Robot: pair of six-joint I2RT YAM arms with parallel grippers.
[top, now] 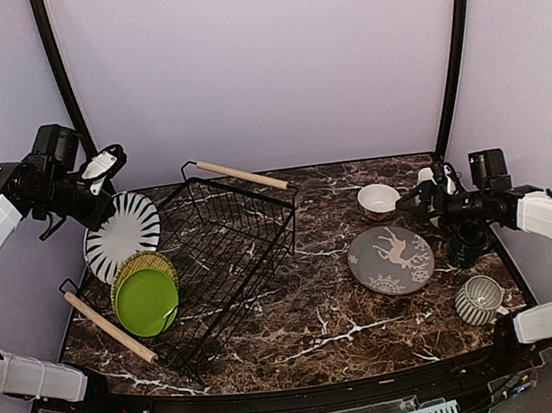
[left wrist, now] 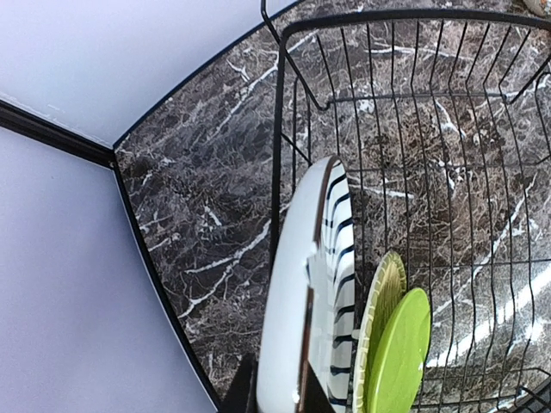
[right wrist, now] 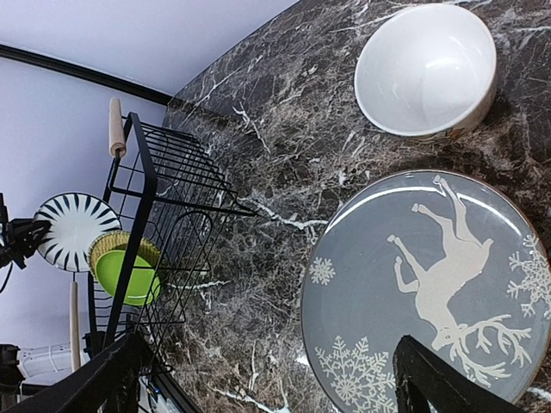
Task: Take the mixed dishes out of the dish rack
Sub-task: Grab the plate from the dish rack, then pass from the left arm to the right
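The black wire dish rack (top: 224, 258) stands left of centre, with the olive-yellow plate (top: 147, 266) and the lime green plate (top: 147, 303) upright at its left end. My left gripper (top: 101, 178) is shut on the top rim of the black-and-white striped plate (top: 121, 235), which sits higher than those two. In the left wrist view the striped plate (left wrist: 288, 292) is edge-on between my fingers, beside the lime plate (left wrist: 398, 353). My right gripper (top: 409, 205) is open and empty over the table near a grey deer plate (right wrist: 430, 284).
On the table to the right lie the grey deer plate (top: 391, 260), the cream bowl (top: 378, 198), the dark teal mug (top: 467, 243), the striped mug (top: 479, 299) and a small white cup (top: 425, 176). The rack's wooden handles (top: 109, 326) stick out at both ends.
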